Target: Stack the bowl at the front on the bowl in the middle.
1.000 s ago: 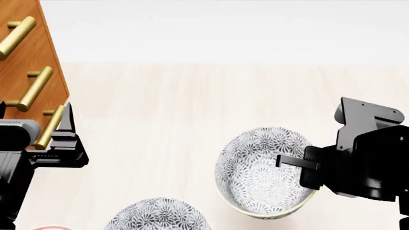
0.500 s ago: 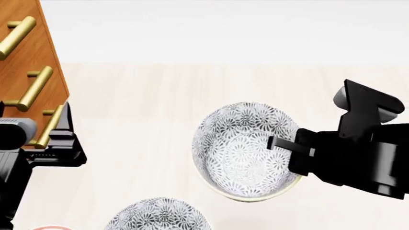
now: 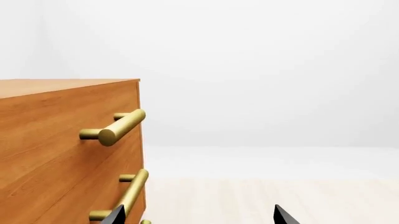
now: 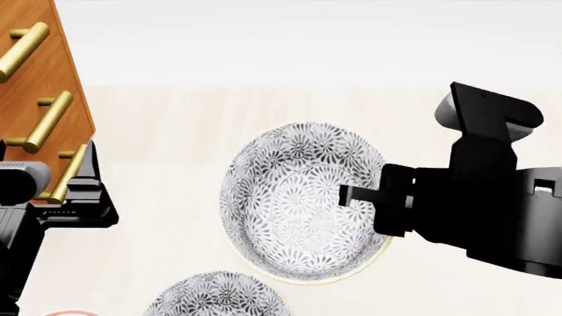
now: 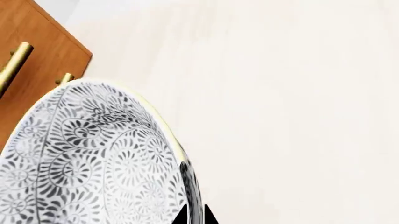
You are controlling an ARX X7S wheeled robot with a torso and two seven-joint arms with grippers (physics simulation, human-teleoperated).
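Note:
The bowl at the front, white with a dense grey flower pattern, hangs tilted above the pale floor. My right gripper is shut on its right rim. In the right wrist view the bowl fills the frame's lower left, and the right gripper pinches its rim, one tip inside and one outside. A second look-alike bowl shows at the bottom edge of the head view; I cannot tell whether it is the bowl in the middle. My left gripper stands open beside the drawers, its tips wide apart around nothing.
A wooden drawer cabinet with brass bar handles stands at the left, close to my left arm. A sliver of a red-ringed plate shows at the bottom left corner. Pale floor stretches beyond the bowls to a white wall.
My right gripper has carried the bowl leftward and higher. The bowl now looks larger and sits nearer the middle of the view. The left arm has stayed put.

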